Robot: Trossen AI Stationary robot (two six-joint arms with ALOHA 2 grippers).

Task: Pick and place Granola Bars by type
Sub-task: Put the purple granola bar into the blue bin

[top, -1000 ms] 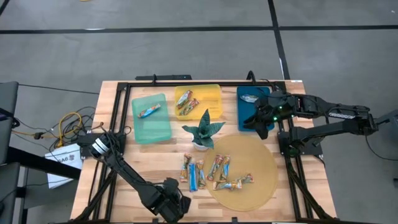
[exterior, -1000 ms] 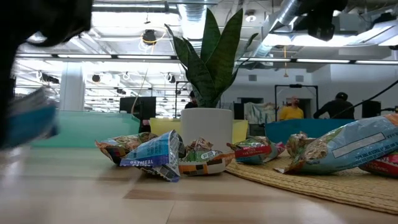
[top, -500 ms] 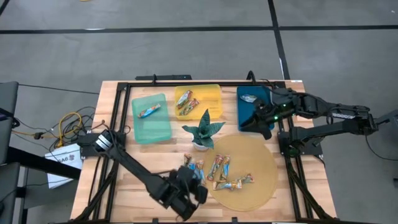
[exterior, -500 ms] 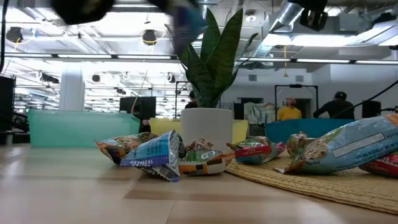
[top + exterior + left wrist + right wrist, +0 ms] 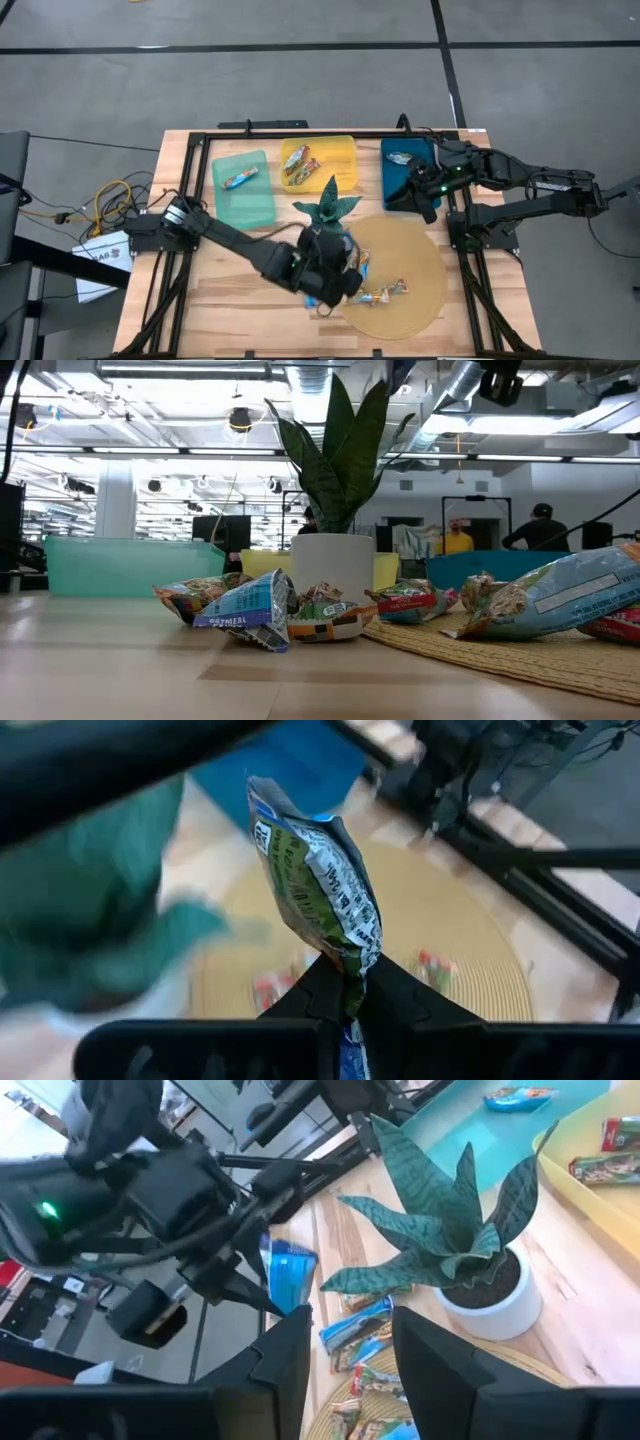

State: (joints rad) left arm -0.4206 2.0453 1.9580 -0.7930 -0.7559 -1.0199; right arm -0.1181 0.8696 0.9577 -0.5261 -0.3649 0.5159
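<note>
My left gripper [image 5: 350,992] hangs above the loose granola bars [image 5: 375,293] between the plant [image 5: 325,212] and the round woven mat [image 5: 405,270]. It is shut on a blue granola bar [image 5: 318,880], which the right wrist view also shows [image 5: 290,1277]. My right gripper [image 5: 350,1345] waits open over the blue tray [image 5: 408,175], nothing between its fingers. One bar [image 5: 239,178] lies in the teal tray [image 5: 245,195], two [image 5: 300,165] in the yellow tray [image 5: 335,155], one [image 5: 402,157] in the blue tray. My left gripper pinches the blue bar's crimped wrapper end [image 5: 352,978] between its two fingers. The fingers slant downward, pointing toward the table's right side. The bar sticks out beyond the fingertips along their line, printed back showing, lifted clear of the table.
The potted plant [image 5: 335,565] stands mid-table right behind my left gripper. More bars [image 5: 250,610] lie on the wood and on the mat's left part. Bare wood lies left of the bars along the near edge. People move in the room beyond the table.
My left gripper, shut on the blue bar, has risen from low at the table's near edge. It has swung right and toward the far edge until it stands over the loose bars by the plant, and its wrist has rolled. The bar has been carried up clear of the table.
</note>
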